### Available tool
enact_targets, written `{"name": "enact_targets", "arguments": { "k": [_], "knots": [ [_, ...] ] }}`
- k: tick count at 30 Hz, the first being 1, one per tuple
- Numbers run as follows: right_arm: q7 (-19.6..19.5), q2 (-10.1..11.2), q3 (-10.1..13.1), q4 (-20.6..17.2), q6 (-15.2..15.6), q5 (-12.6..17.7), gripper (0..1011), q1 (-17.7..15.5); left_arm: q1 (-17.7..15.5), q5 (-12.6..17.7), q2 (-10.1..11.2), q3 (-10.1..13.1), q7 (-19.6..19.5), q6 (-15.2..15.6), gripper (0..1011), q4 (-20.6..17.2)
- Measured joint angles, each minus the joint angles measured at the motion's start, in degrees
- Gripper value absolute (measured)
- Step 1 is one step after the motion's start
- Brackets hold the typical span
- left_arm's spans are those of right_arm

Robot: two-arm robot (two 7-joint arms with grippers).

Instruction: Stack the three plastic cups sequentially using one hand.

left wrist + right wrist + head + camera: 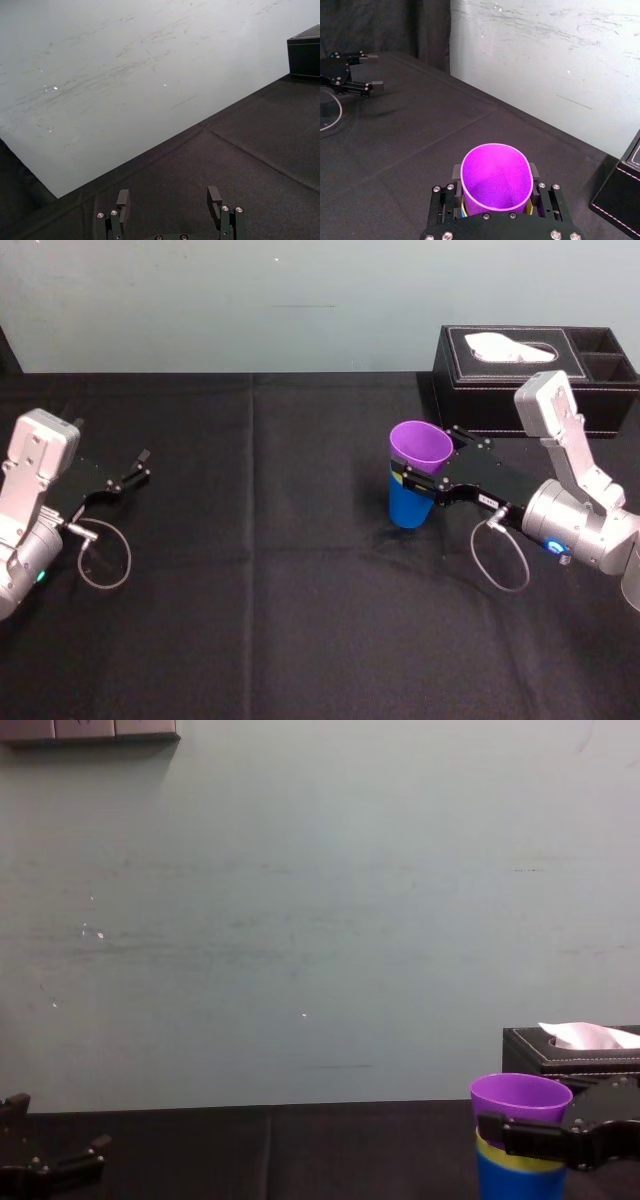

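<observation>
Purple cup (495, 175) topping stack (408, 508), pinched by right end effector (427, 453), left end effector (127, 472) spread

1. Left arm (35, 480) — silver-grey shells: a boxy link with rounded corners above a barrel-shaped joint that bears a small green light (40, 575).
2. Right arm (585, 525) is its twin in silver-grey, with small dark screw holes on the boxy link and a blue light (553, 547) on the round joint.
3. Left gripper (168, 200) is matt black: two slim flat fingers on an open linkage frame, silver screws (100, 215) at the finger roots.
4. Right gripper (495, 172) is black too — a flat plate frame edged with round screw heads (436, 189).
5. A thin grey cable loops from each wrist: left cable (129, 562), right cable (476, 555).
</observation>
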Motion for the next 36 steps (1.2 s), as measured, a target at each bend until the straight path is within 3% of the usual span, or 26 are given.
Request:
{"name": "enact_targets", "arguments": {
  "k": [2,13,22,36],
  "knots": [
    [0.0,0.01,0.0,-0.02,0.02,0.01,729,0.01,0.0,0.0,0.0,0.0,0.0,0.0,1011,0.0],
    [0.0,0.06,0.0,-0.09,0.09,0.06,1003,0.06,0.0,0.0,0.0,0.0,0.0,0.0,1012,0.0],
    [-0.03,0.08,0.19,-0.44,0.04,0.17,1003,-0.07,0.0,0.0,0.0,0.0,0.0,0.0,1011,0.0],
    [-4.64,0.53,5.55,-5.95,-0.42,1.82,1003,-5.25,0.0,0.0,0.0,0.0,0.0,0.0,1011,0.0]
  ]
}}
